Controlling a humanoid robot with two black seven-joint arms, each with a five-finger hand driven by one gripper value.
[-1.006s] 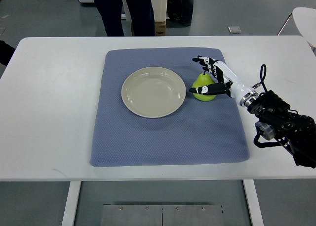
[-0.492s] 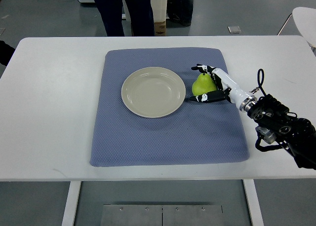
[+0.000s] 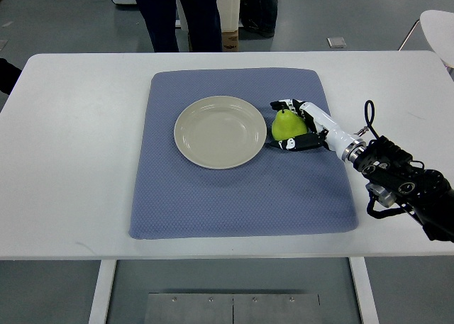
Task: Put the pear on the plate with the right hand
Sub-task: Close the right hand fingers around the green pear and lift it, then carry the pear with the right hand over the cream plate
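A green pear (image 3: 287, 126) stands on the blue mat just right of the cream plate (image 3: 220, 132), close to its rim. My right hand (image 3: 284, 125) reaches in from the lower right and wraps the pear, fingers curled over its top and far side, thumb below it. The pear rests on the mat, beside the plate. The left arm shows only as a dark edge at the far left of the picture (image 3: 7, 74).
The blue mat (image 3: 241, 189) covers the middle of the white table (image 3: 71, 161). A person's legs (image 3: 177, 15) stand behind the far edge. A white chair (image 3: 436, 26) is at the back right.
My right hand has closed around the pear, and hand and pear have shifted slightly left toward the plate.
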